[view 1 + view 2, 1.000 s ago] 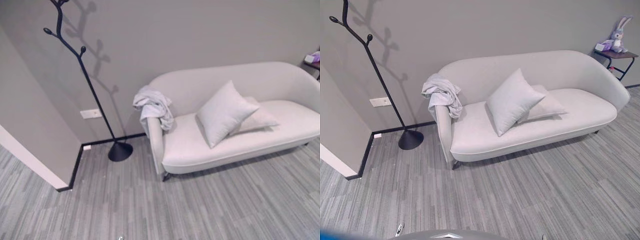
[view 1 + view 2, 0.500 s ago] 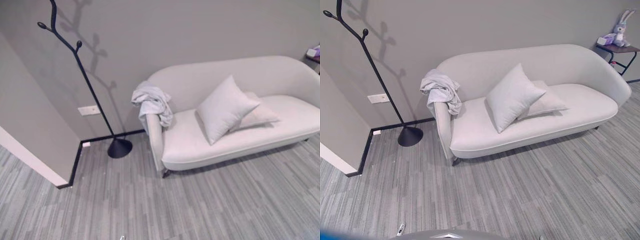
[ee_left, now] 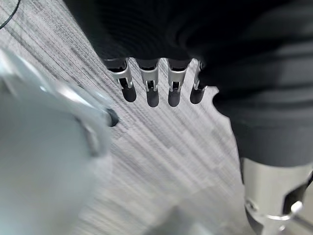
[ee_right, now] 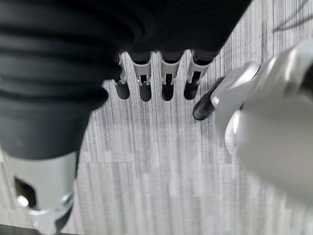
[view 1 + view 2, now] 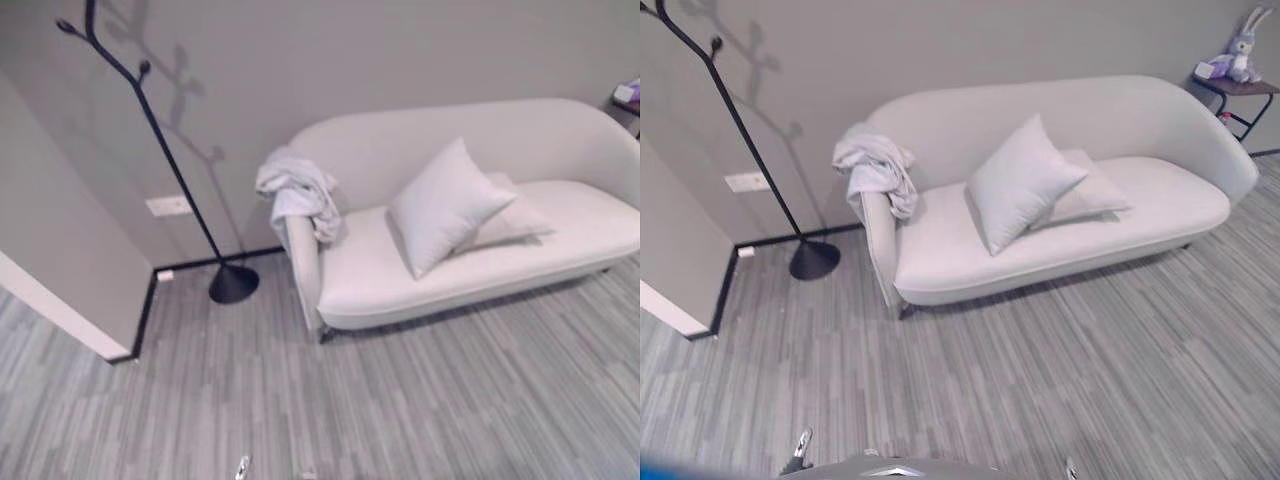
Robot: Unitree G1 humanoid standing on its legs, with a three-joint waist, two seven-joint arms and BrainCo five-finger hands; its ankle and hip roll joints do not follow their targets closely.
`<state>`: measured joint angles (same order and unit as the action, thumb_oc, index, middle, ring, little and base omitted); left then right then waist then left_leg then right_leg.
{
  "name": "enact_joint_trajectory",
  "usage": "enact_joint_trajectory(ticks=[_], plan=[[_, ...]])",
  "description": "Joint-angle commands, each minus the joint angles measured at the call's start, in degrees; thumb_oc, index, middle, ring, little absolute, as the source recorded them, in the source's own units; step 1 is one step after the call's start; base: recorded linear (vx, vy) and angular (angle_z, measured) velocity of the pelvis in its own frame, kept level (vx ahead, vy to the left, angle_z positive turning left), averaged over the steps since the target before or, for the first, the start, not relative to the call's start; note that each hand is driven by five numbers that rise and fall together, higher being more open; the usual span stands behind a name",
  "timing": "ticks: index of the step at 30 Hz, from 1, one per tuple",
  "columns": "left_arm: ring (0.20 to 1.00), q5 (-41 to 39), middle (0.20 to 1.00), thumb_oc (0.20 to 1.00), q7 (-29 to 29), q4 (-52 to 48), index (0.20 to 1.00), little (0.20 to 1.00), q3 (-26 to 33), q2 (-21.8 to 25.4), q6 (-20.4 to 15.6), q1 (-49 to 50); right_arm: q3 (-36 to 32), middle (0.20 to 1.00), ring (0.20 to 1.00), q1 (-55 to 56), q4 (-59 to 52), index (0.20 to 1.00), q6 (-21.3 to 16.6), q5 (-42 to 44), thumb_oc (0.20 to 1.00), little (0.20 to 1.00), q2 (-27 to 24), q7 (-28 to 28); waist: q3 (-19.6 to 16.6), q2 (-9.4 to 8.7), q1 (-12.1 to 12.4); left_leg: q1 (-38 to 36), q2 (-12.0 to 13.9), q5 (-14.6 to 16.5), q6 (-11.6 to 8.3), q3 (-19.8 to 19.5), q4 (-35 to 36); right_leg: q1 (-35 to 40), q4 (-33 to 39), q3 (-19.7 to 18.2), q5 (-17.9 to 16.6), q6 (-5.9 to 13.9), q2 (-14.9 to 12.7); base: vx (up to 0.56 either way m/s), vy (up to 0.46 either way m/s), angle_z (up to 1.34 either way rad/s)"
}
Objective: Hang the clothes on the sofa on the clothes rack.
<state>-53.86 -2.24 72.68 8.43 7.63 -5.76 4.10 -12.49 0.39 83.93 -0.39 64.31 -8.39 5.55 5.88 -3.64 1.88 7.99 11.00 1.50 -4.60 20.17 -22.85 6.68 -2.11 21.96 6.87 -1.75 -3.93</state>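
Not yet at the sofa (image 5: 470,250): clothes (image 5: 297,190) on its arm, rack (image 5: 160,130) beside it. Both hands' fingers (image 3: 149,88) (image 4: 156,81) loose, holding nothing. Next: step closer, grab clothes.

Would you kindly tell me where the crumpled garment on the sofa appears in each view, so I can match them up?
Left eye view: the garment is draped over the sofa's left armrest, left of centre.
Right eye view: same armrest, further left.
Wrist views: floor past the fingers.
Shared landmark: the black clothes rack left of the sofa.
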Motion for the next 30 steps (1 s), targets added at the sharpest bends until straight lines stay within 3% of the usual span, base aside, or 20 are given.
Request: enact_joint_trajectory(ticks=[1,2,8,10,11,13,14,16,18,19,20,21,22,23,24,25,26,27,28,30], plan=[[1.000,-1.43,1.000,1.000,1.25,-1.38,1.000,1.000,-1.43,-2.48,-2.87,-3.31,-0.55,1.000,1.000,-0.64,3.08,1.000,-0.23,-2.22,1.000,1.000,-2.17,-0.14,0.02,1.76,-0.57,-0.30,6.30,-7.28,-3.97,-1.31,9.42,3.91,5.37,0.78,-1.25,5.50,-1.41,0.22,0.393,0.08],[1.000,-0.31,1.000,1.000,1.64,-1.13,1.000,1.000,-2.42,-2.69,-2.71,-3.47,0.17,1.000,1.000,-0.64,2.13,1.000,-0.27,-2.72,1.000,1.000,-1.95,-0.41,0.05,2.07,-0.57,0.48,7.53,-9.29,-4.28,-0.36,16.55,4.26,5.03,0.95,-0.84,6.76,-2.40,0.21,0.306,0.17],[1.000,5.33,1.000,1.000,1.95,0.22,1.000,1.000,-6.61,-2.96,-2.57,-4.56,0.60,1.000,1.000,-0.30,1.17,1.000,-0.75,-4.24,1.000,1.000,-1.25,-0.82,-0.60,3.00,-1.15,0.60,10.58,-13.83,-5.32,4.85,24.05,6.27,2.54,0.52,1.54,8.52,-4.85,0.26,0.367,0.07],[1.000,7.33,1.000,1.000,1.38,1.68,1.000,1.000,-8.11,-2.36,-1.76,-4.90,0.21,1.000,1.000,-0.73,1.69,1.000,-0.69,-5.08,1.000,1.000,-1.50,-1.08,-1.40,2.33,-1.41,1.31,10.19,-11.99,-4.98,4.62,21.07,6.68,0.09,-0.08,1.62,9.15,-6.61,0.37,0.424,-0.11],[1.000,9.17,1.000,1.000,1.12,0.48,1.000,1.000,-9.75,-0.91,-2.11,-5.93,1.30,1.000,1.000,-0.48,1.12,1.000,-0.60,-6.40,1.000,1.000,0.15,-0.21,-1.30,0.68,-1.45,2.25,8.91,-8.80,-3.59,4.29,16.15,6.64,-3.33,-0.46,-1.23,10.31,-9.71,0.29,0.388,-0.10],[1.000,10.79,1.000,1.000,0.36,-0.28,1.000,1.000,-11.55,-0.52,-2.50,-6.43,2.66,1.000,1.000,0.04,0.80,1.000,-0.70,-8.26,1.000,1.000,1.08,0.32,-1.16,-0.52,-1.79,1.59,6.96,-6.07,-1.53,5.04,14.82,5.55,-8.48,-0.70,-6.49,11.12,-12.90,0.28,0.433,-0.01],[1.000,10.82,1.000,1.000,0.37,-0.32,1.000,1.000,-11.56,-0.48,-2.49,-6.39,2.64,1.000,1.000,0.07,0.78,1.000,-0.72,-8.30,1.000,1.000,1.14,0.31,-1.20,-0.71,-1.73,1.59,6.68,-5.82,-1.31,5.21,14.74,5.37,-8.72,-0.85,-6.52,11.37,-13.28,0.24,0.475,0.17],[1.000,14.96,1.000,1.000,-0.33,-2.73,1.000,1.000,-15.51,0.38,-2.47,-7.03,4.66,1.000,1.000,-0.74,-2.46,1.000,-1.72,-10.46,1.000,1.000,1.07,0.70,-0.57,-1.42,-2.80,-1.34,1.43,-0.18,3.85,6.40,13.88,0.74,-21.65,-2.71,-14.96,12.81,-18.40,0.28,0.558,0.23],[1.000,16.86,1.000,1.000,-0.57,-5.33,1.000,1.000,-17.82,0.82,-2.32,-7.18,6.61,1.000,1.000,-0.63,-4.61,1.000,-2.02,-12.42,1.000,1.000,1.82,1.12,0.51,-0.89,-3.62,-4.11,-0.92,2.61,6.64,6.57,13.73,-2.77,-29.53,-3.28,-18.67,13.32,-20.51,0.26,0.435,0.25],[1.000,18.69,1.000,1.000,-0.89,-6.03,1.000,1.000,-19.18,1.05,-2.03,-6.97,8.01,1.000,1.000,-0.63,-5.46,1.000,-2.40,-13.87,1.000,1.000,2.01,1.29,0.92,-0.58,-4.04,-6.16,-1.98,3.50,7.54,6.47,14.45,-5.14,-32.85,-3.58,-18.35,13.14,-20.52,0.42,0.438,0.08],[1.000,20.95,1.000,1.000,-1.32,-5.78,1.000,1.000,-21.06,1.96,-1.27,-6.12,9.21,1.000,1.000,-3.94,-6.60,1.000,-1.29,-13.85,1.000,1.000,1.15,1.05,0.88,-0.58,-4.39,-9.40,-3.75,3.95,7.91,5.86,16.81,-9.77,-34.47,-2.57,-13.16,12.06,-17.48,0.45,0.322,-0.17],[1.000,21.91,1.000,1.000,-1.81,-6.09,1.000,1.000,-21.47,2.27,-0.98,-6.48,8.89,1.000,1.000,-5.49,-6.44,1.000,-1.64,-14.09,1.000,1.000,-0.01,0.95,1.00,-0.90,-3.97,-10.46,-4.59,3.95,7.73,5.20,17.64,-11.38,-31.88,-1.49,-10.60,11.63,-15.76,0.34,0.163,-0.24],[1.000,21.95,1.000,1.000,-1.82,-6.11,1.000,1.000,-21.49,2.25,-0.94,-6.59,8.77,1.000,1.000,-5.69,-6.26,1.000,-1.67,-14.12,1.000,1.000,-0.08,1.01,1.14,-0.76,-4.02,-10.59,-4.44,3.87,7.60,5.06,17.80,-11.09,-31.67,-1.19,-10.45,11.46,-15.55,0.30,0.064,-0.21],[1.000,21.72,1.000,1.000,-2.34,-5.72,1.000,1.000,-22.07,1.68,-0.97,-6.63,7.91,1.000,1.000,-6.47,-6.89,1.000,-1.87,-12.63,1.000,1.000,-1.32,1.23,1.33,-0.85,-4.09,-13.10,-5.89,4.91,7.31,4.77,19.25,-13.12,-23.29,1.49,-8.90,11.38,-14.10,0.20,0.043,0.09],[1.000,21.72,1.000,1.000,-2.38,-5.68,1.000,1.000,-22.11,1.65,-0.97,-6.67,7.86,1.000,1.000,-6.48,-6.86,1.000,-1.87,-12.60,1.000,1.000,-1.37,1.26,1.39,-0.66,-4.13,-13.25,-5.73,4.84,7.25,4.66,19.42,-12.72,-22.78,1.77,-9.03,11.30,-13.82,0.29,0.060,0.35],[1.000,22.59,1.000,1.000,-2.47,-5.52,1.000,1.000,-22.69,1.55,-0.81,-6.98,7.67,1.000,1.000,-6.99,-7.22,1.000,-2.18,-12.15,1.000,1.000,-1.66,1.22,1.40,-0.86,-4.16,-14.24,-6.37,5.23,6.76,4.58,19.98,-13.81,-17.37,3.23,-8.71,11.32,-13.43,0.32,-0.028,0.60],[1.000,24.15,1.000,1.000,-2.66,-5.91,1.000,1.000,-23.50,1.33,-0.83,-7.76,7.08,1.000,1.000,-7.26,-8.53,1.000,-2.31,-11.05,1.000,1.000,-2.14,1.13,1.37,-0.99,-4.75,-16.38,-6.56,5.98,5.53,3.72,21.30,-14.55,-7.43,4.14,-10.60,12.15,-12.27,0.32,-0.027,0.75],[1.000,24.20,1.000,1.000,-2.64,-5.92,1.000,1.000,-23.50,1.29,-0.82,-7.77,7.07,1.000,1.000,-7.22,-8.63,1.000,-2.27,-11.05,1.000,1.000,-2.16,1.06,1.52,-0.78,-4.81,-16.60,-6.35,5.87,5.45,3.62,21.46,-13.86,-6.40,4.45,-11.15,12.12,-11.83,0.43,-0.082,0.99],[1.000,25.31,1.000,1.000,-2.47,-6.57,1.000,1.000,-24.35,1.27,-0.96,-8.25,6.86,1.000,1.000,-7.49,-9.84,1.000,-2.31,-10.40,1.000,1.000,-2.19,0.67,1.67,-1.01,-5.43,-17.86,-6.07,6.64,4.52,3.18,21.64,-14.54,-1.78,3.15,-13.61,13.40,-11.92,0.31,-0.072,0.87],[1.000,26.90,1.000,1.000,-2.77,-6.71,1.000,1.000,-24.39,1.53,-1.21,-7.33,8.51,1.000,1.000,-6.03,-13.81,1.000,-2.39,-11.63,1.000,1.000,-1.59,0.55,0.80,-1.67,-5.91,-20.08,-5.92,8.49,3.79,2.60,20.95,-13.23,-1.34,1.55,-13.99,13.28,-11.75,0.48,-0.124,0.75]])
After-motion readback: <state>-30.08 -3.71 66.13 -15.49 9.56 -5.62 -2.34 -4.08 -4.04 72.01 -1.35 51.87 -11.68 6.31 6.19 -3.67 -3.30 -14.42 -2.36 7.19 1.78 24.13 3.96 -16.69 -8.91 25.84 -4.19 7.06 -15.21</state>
